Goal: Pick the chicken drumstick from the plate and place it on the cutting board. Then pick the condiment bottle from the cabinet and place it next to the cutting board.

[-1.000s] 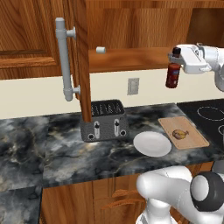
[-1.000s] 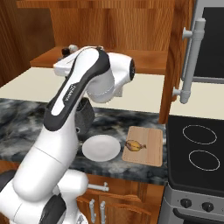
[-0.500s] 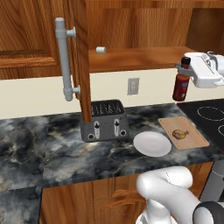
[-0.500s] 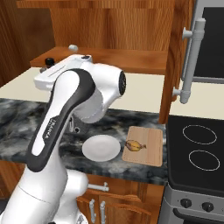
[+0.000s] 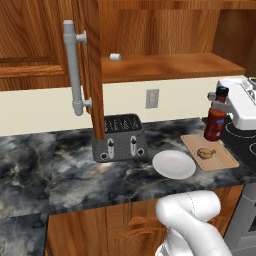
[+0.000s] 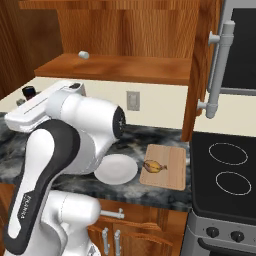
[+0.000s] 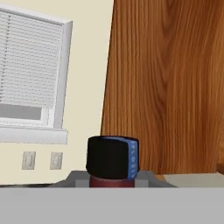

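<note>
Here, at the upper left of the left base view, the cabinet (image 5: 165, 65) door (image 5: 92, 70) stands open with its grey bar handle (image 5: 75, 67), and a small white cylinder (image 5: 115, 57) sits on the shelf. Below, at centre, a toaster (image 5: 119, 144) stands on the dark marble counter (image 5: 45, 170). Right of it lies the plate (image 5: 173, 164), bare, then the cutting board (image 5: 210, 152) with the chicken drumstick (image 5: 205, 153) on it. At the right edge, the gripper (image 5: 223, 105) is clamped on the neck of the condiment bottle (image 5: 215, 122), which hangs upright in the air, nearer the camera than the board. In the hand view its black cap (image 7: 112, 157) sits at bottom centre.
</note>
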Controlling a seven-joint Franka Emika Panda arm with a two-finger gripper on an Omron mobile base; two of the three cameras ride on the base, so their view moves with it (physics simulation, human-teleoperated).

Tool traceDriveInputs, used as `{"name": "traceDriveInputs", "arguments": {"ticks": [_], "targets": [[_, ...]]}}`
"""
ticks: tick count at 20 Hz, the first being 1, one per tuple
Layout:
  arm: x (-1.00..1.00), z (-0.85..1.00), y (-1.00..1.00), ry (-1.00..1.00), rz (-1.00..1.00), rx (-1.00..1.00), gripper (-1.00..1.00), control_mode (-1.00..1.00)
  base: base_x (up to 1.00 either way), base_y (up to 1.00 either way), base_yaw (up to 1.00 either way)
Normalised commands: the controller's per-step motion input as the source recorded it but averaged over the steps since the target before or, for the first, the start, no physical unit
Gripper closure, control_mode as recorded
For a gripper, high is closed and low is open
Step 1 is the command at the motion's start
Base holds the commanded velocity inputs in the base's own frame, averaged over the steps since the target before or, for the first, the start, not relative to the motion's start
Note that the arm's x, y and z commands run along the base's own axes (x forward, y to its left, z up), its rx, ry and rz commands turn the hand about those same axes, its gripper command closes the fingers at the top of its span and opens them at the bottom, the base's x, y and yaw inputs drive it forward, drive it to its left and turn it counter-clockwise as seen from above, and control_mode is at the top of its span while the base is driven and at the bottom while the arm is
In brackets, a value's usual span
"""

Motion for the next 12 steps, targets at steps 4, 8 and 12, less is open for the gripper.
{"name": "traceDriveInputs", "arguments": {"ticks": [4, 8, 12], "targets": [[-0.65, -0.25, 0.04, 0.00, 0.00, 0.00, 1.00, -1.00, 0.00, 0.00, 0.00], [-0.55, -0.36, 0.00, 0.00, 0.00, 0.00, 1.00, -1.00, 0.00, 0.00, 0.00], [-0.54, -0.30, -0.01, -0.01, 0.00, 0.00, 1.00, -1.00, 0.00, 0.00, 0.00]]}}
